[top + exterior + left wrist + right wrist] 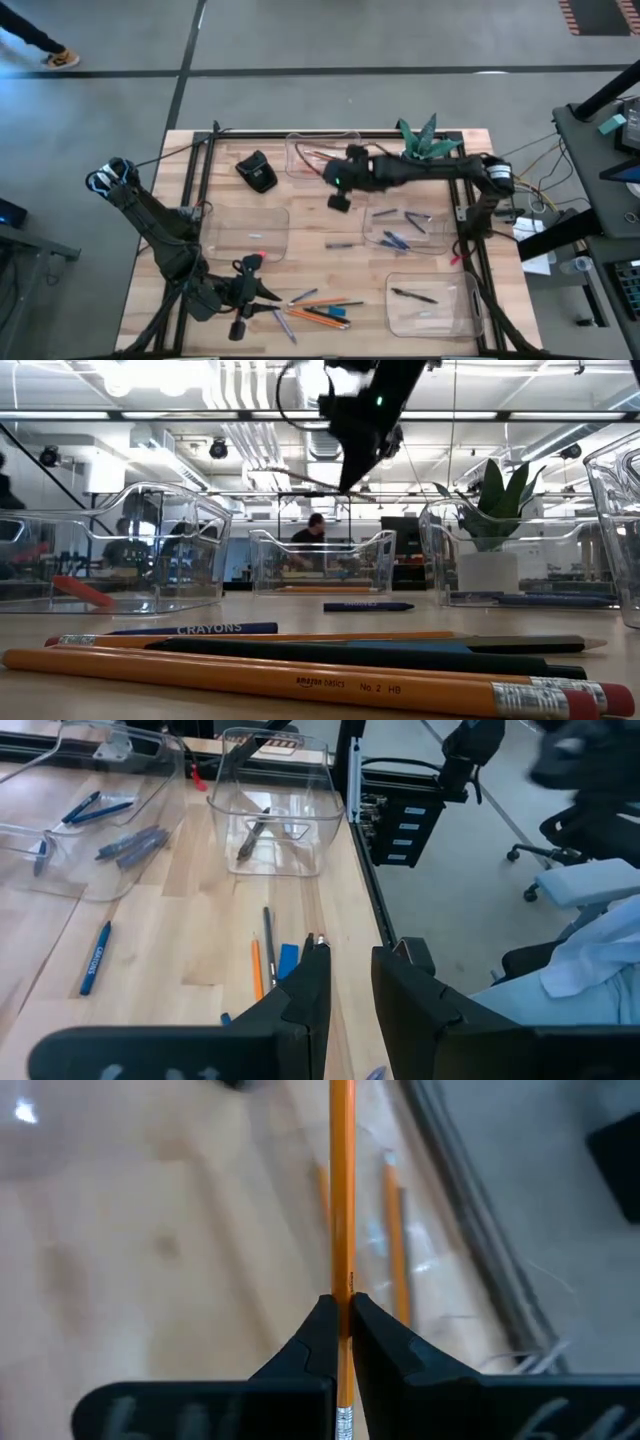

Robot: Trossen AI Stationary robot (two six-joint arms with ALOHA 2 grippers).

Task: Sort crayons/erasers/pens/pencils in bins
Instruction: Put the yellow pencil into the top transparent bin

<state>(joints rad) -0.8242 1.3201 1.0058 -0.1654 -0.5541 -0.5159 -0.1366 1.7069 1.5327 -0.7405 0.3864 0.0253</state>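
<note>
1. Right gripper [342, 1315]: dark two-finger jaws clenched on a long thin orange pencil [342, 1190], which runs straight out between the fingertips, its metal ferrule end behind them. It hangs high over the table, just beside the far clear shallow plastic bin [322, 150].
2. Far clear bin: already holds orange pencils [396, 1245], seen through its wall in the right wrist view. It lies close ahead of the held pencil's tip; the pencil's long axis appears roughly in line with those inside. Judged: the drop needs only a short carry over the rim.
3. Left gripper [350, 982]: jaws part-way apart, grasping nothing, well away from the far bin at the table's near edge.
4. Loose heap of orange pencils, dark pens and a blue crayon [318, 308]: on the bare wood beside the left gripper, the nearer arm for it.
5. Remaining clear bins [245, 232]: nearer than the far bin.
</note>
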